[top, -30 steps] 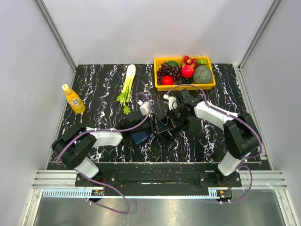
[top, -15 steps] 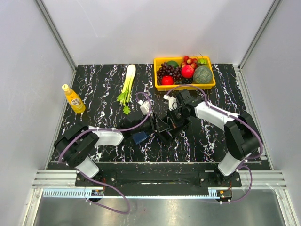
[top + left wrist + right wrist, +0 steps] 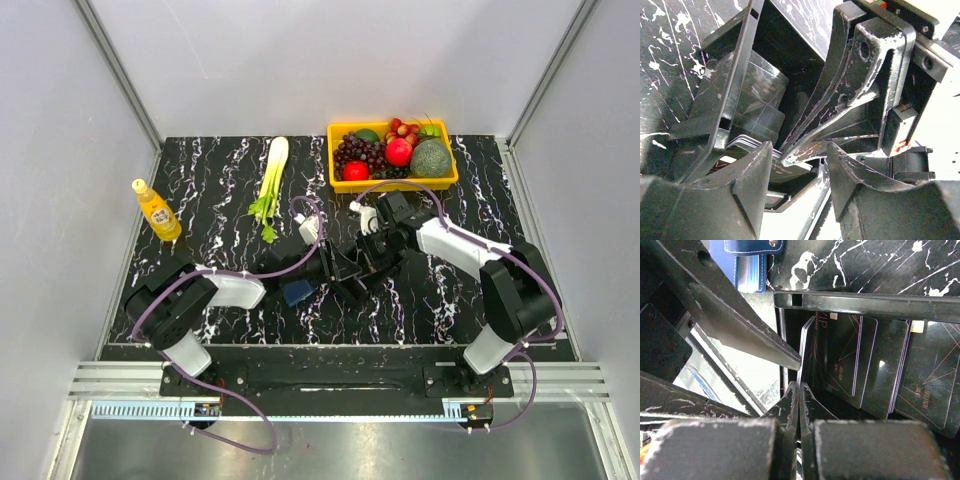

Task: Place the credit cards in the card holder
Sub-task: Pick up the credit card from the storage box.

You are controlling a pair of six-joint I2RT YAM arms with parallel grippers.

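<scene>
Several black credit cards [image 3: 865,360] lie fanned in a black open tray [image 3: 865,302]. My right gripper [image 3: 799,387] is shut on the edge of one credit card [image 3: 801,347], which stands tilted up against the tray's left wall. My left gripper [image 3: 800,150] is open, its fingers either side of the tray's near rim [image 3: 805,200] and of the right gripper's fingers [image 3: 830,125]. The navy card holder [image 3: 750,260] lies on the table just outside the tray, and shows as the card holder [image 3: 297,292] below the left gripper [image 3: 338,268] in the top view. The right gripper [image 3: 368,258] meets it over the tray.
A yellow basket [image 3: 392,182] of fruit stands at the back right. A celery stalk [image 3: 270,185] lies at the back middle. An orange juice bottle [image 3: 157,211] stands at the left edge. The tabletop is black marble.
The left gripper's jaws have narrowed a little. Both arms have barely moved; the right gripper stays shut.
</scene>
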